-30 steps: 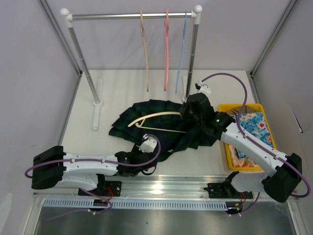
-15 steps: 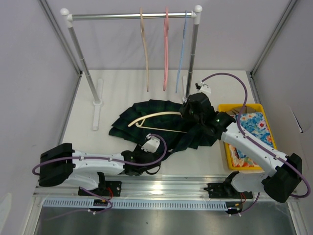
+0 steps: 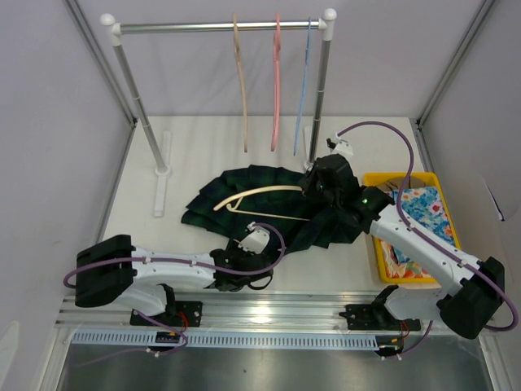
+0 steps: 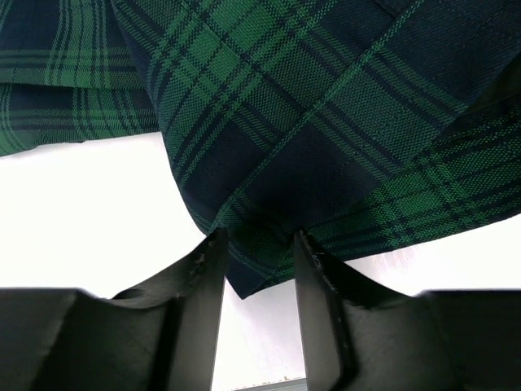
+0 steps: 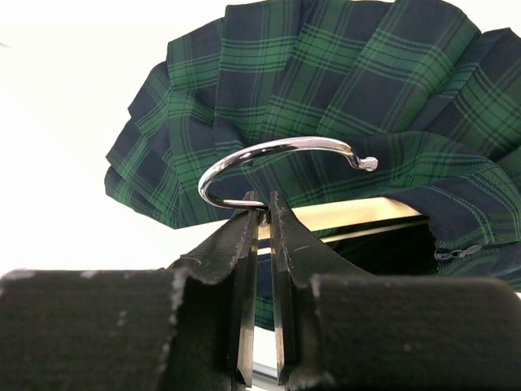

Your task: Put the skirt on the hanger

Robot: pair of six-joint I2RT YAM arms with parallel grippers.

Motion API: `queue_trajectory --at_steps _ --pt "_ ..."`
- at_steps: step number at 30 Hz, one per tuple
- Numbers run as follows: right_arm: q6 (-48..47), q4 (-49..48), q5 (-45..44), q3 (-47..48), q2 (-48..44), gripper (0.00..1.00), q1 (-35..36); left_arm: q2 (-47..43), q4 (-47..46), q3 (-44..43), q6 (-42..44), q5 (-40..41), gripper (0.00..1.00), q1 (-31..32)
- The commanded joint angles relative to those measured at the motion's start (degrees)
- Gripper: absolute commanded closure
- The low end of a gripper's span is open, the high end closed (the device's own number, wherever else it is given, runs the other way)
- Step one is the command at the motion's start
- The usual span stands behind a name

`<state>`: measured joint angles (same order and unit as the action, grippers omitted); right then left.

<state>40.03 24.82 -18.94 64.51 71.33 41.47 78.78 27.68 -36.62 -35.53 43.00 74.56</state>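
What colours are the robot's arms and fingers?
The left arm and right arm are white tubes with chunky black joints. A purple cable loops along each. The right arm carries a tiny green light. Their fingers are black wedges.

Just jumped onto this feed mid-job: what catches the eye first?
The plaid skirt is fanned out mid-table, with the cream hanger held up over it, one end inside the waist. The right gripper is pinched on the hanger's metal hook, while the left gripper straddles the skirt's near corner, jaws apart. Behind, a rack holds three spare hangers.
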Motion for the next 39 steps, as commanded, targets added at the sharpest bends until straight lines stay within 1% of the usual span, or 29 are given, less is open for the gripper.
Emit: queue_trajectory --at_steps 1,3,4,5,9,12,18,23,24,29,31,34,36,38,39 --pt "-1.1 -1.3 -0.7 -0.2 -2.2 1.0 -0.7 0.5 0.4 -2.2 -0.6 1.0 0.5 0.3" --pt "-1.1 -1.3 -0.7 -0.3 -2.3 1.0 -0.6 0.6 0.8 -2.1 -1.2 0.0 0.46 0.4" --pt "-1.0 -1.2 -0.7 -0.4 -2.4 1.0 -0.7 0.6 1.1 -1.9 -1.5 -0.2 0.41 0.5" --pt "-1.1 -1.2 -0.7 -0.4 -2.5 1.0 -0.8 0.5 1.4 -1.9 -2.0 -0.3 0.38 0.6" --pt "-0.9 -1.7 -0.4 -0.9 -2.5 1.0 -0.8 1.6 2.5 -2.3 -3.2 -0.1 0.36 0.6" --pt "-0.8 -1.6 -0.1 -0.9 -2.5 1.0 -0.8 2.0 2.1 -2.7 -3.4 -0.7 0.36 1.0" --pt "-1.1 -1.5 -0.1 -1.1 -2.9 1.0 -0.9 3.8 3.9 -3.3 -5.0 0.8 0.36 0.8" --pt "-1.2 -1.4 -0.1 -1.1 -3.3 1.0 -1.0 3.7 3.6 -4.1 -4.7 1.9 0.48 -1.3" --pt "-1.2 -1.4 -0.1 -1.1 -3.4 1.0 -0.9 3.4 3.5 -4.1 -4.6 2.1 0.53 -1.8" --pt "-1.4 -1.3 -0.3 -1.0 -3.7 1.0 -1.0 1.8 2.7 -4.2 -2.4 2.3 0.62 -4.1" --pt "-1.5 -1.2 -0.4 -1.0 -3.7 1.0 -1.0 1.6 2.4 -4.2 -1.9 2.2 0.67 -4.6" --pt "-1.7 -1.1 -0.5 -0.9 -3.7 1.0 -1.1 1.4 1.9 -4.3 -1.0 2.0 0.71 -5.2" --pt "-1.9 -1.0 -0.7 -0.9 -3.8 1.0 -1.1 1.4 1.8 -4.6 -0.5 2.0 0.7 -5.4" --pt "-2.1 -0.7 -1.0 -0.8 -3.9 1.0 -1.2 1.0 1.8 -4.5 -0.2 2.0 0.67 -5.6" --pt "-2.2 -0.6 -1.0 -0.8 -3.9 1.0 -1.1 0.8 1.6 -4.5 -0.1 1.8 0.67 -5.7"
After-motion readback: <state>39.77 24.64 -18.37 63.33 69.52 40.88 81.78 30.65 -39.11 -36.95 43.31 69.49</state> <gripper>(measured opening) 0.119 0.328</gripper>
